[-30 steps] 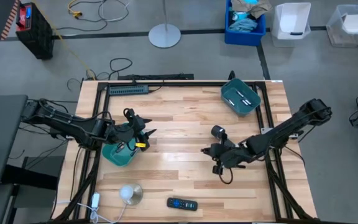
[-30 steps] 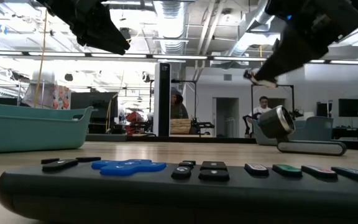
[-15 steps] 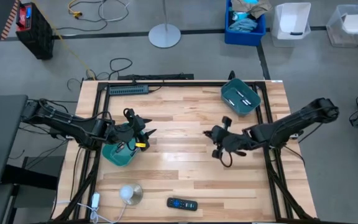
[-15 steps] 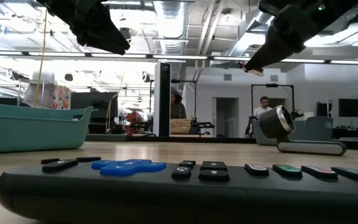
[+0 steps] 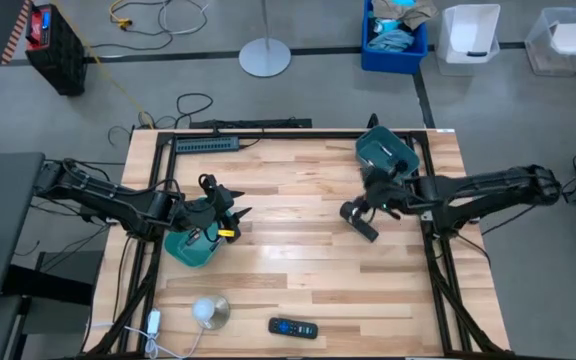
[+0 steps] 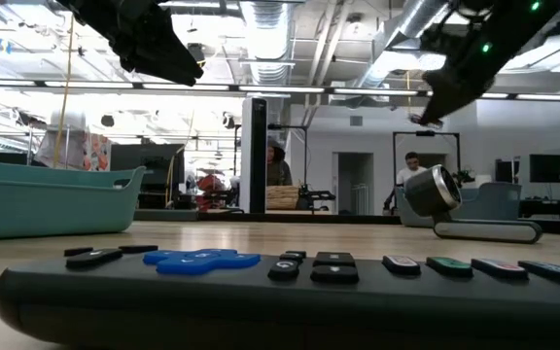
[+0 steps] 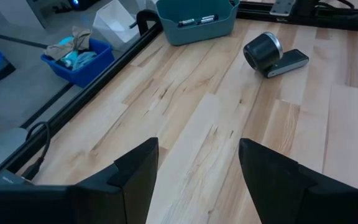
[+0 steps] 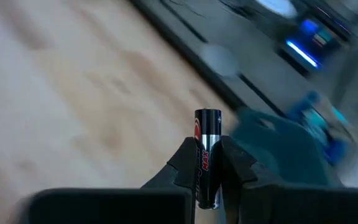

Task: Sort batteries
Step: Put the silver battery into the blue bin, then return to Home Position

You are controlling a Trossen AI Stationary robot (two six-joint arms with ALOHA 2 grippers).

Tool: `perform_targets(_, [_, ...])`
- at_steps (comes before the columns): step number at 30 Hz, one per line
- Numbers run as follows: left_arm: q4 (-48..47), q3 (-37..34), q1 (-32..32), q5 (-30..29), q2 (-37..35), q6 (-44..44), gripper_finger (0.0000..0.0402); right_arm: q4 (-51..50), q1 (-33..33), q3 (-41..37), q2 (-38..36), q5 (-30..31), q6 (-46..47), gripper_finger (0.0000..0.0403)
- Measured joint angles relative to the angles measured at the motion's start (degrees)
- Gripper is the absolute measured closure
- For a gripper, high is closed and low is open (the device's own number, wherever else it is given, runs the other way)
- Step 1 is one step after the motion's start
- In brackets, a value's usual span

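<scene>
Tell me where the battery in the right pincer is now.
The battery is clamped upright in the right pincer, over the table's far right, just short of the teal bin.

Robotics lab: exposed ceiling ducts (image 6: 270, 24), concrete floor (image 5: 298, 95), storage bins (image 5: 468, 38).

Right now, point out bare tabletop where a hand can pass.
Free: the wooden middle between the left teal bin and the black cylinder with its flat base. Crowded: the far right corner, where the right gripper hangs beside the second teal bin.
</scene>
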Motion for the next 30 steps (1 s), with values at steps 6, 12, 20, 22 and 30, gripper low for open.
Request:
perform_targets(6, [0.3,0.0,0.0,0.0,0.0,0.1,0.0184,-4.3,-11.3,0.0,0.2,2.8,5.5,0.0355])
perform_targets(12, [0.8,0.0,0.2,0.0,0.0,0.4,0.0184,-3.6,-22.0,0.0,1.6,3.7,7.4,0.035])
perform_targets(20, [0.4,0.0,0.2,0.0,0.0,0.3,0.0184,-3.1,-27.7,0.0,4.4,3.7,6.9,0.0292])
perform_targets(22, [0.3,0.0,0.2,0.0,0.0,0.3,0.0184,-3.0,-28.0,0.0,5.1,3.7,6.9,0.027])
perform_targets(30, [0.3,0.0,0.2,0.0,0.0,0.2,0.0184,-2.1,-27.5,0.0,6.9,3.6,6.9,0.021])
